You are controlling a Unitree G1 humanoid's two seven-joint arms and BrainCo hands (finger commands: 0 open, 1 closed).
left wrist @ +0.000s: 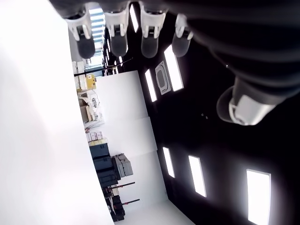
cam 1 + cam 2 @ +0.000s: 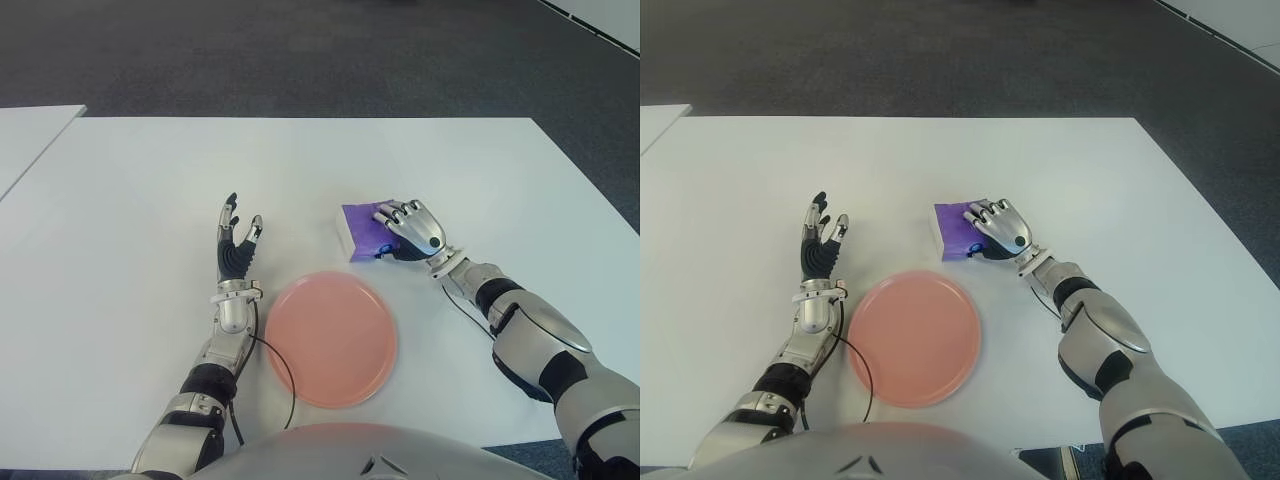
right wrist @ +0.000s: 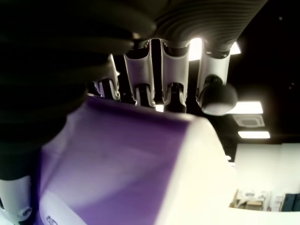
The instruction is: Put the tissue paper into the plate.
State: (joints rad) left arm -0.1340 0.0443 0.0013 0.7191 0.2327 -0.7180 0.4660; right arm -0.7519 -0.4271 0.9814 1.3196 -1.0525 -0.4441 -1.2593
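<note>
The purple tissue pack (image 2: 362, 230) lies on the white table (image 2: 120, 220) just beyond the pink plate (image 2: 331, 338), with no writing readable on it. The right hand (image 2: 412, 229) lies palm-down on top, and only its wrist view shows the fingers (image 3: 174, 77) curled over the pack's far edge, gripping it. The left hand (image 2: 236, 248) shows left of the plate, fingers spread and pointing away, holding nothing.
</note>
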